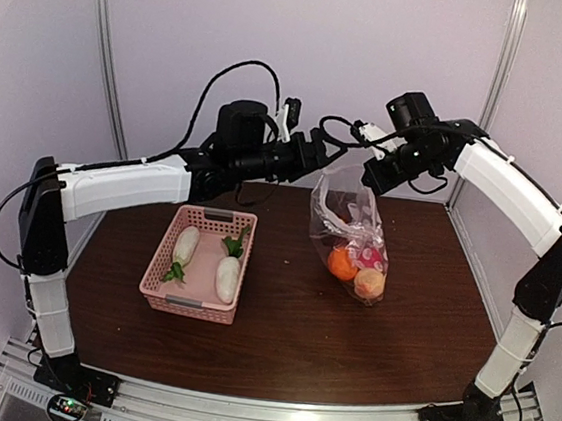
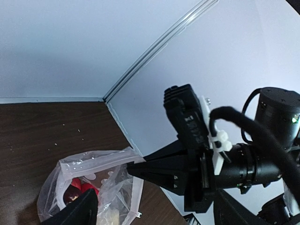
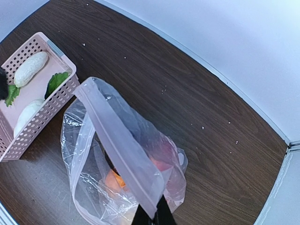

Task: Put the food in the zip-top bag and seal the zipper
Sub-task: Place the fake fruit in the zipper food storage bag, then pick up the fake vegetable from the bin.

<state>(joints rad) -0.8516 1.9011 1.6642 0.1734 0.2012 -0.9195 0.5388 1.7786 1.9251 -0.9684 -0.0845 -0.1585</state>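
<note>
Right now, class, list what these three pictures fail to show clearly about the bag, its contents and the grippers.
Food count: top view, the crinkled zip-top bag blurs and overlaps the pieces.
Right gripper: right wrist view, the bottom edge cuts its fingers off.
Left gripper: left wrist view, only finger ends show at the bottom edge.
Zipper slider: not findable in any view.

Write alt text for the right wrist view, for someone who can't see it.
The right end effector pinches the zip strip of the zip-top bag, holding it upright with orange and red food inside. Beside it, a pink basket holds two white radishes.
</note>
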